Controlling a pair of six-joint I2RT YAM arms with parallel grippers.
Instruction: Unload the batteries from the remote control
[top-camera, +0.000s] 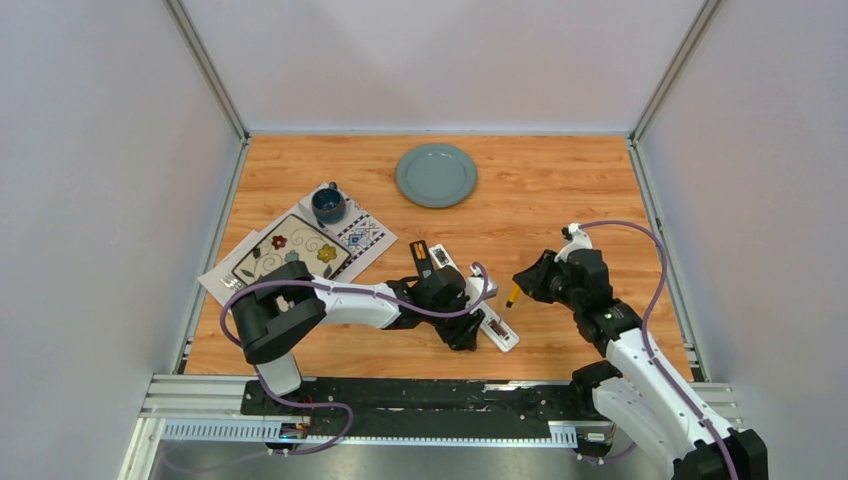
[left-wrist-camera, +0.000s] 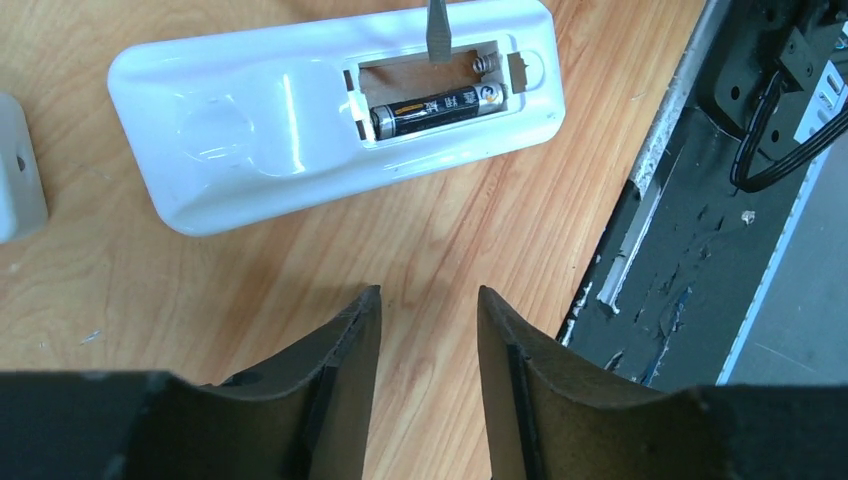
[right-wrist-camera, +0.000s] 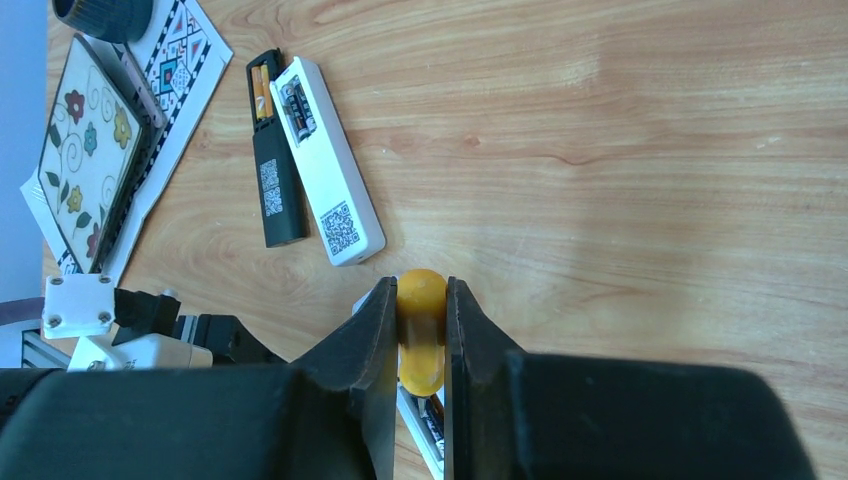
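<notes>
The right gripper (right-wrist-camera: 420, 292) is clamped on the screwdriver (right-wrist-camera: 421, 350); the left gripper (left-wrist-camera: 428, 300) is spread, empty; one slot (left-wrist-camera: 420, 72) is seen empty, one battery (left-wrist-camera: 437, 108) left in the remote (left-wrist-camera: 250, 140).

White remote control (left-wrist-camera: 250, 130) lies back-up across the upper frame, compartment open, one black battery (left-wrist-camera: 437, 108) in its lower slot.
</notes>
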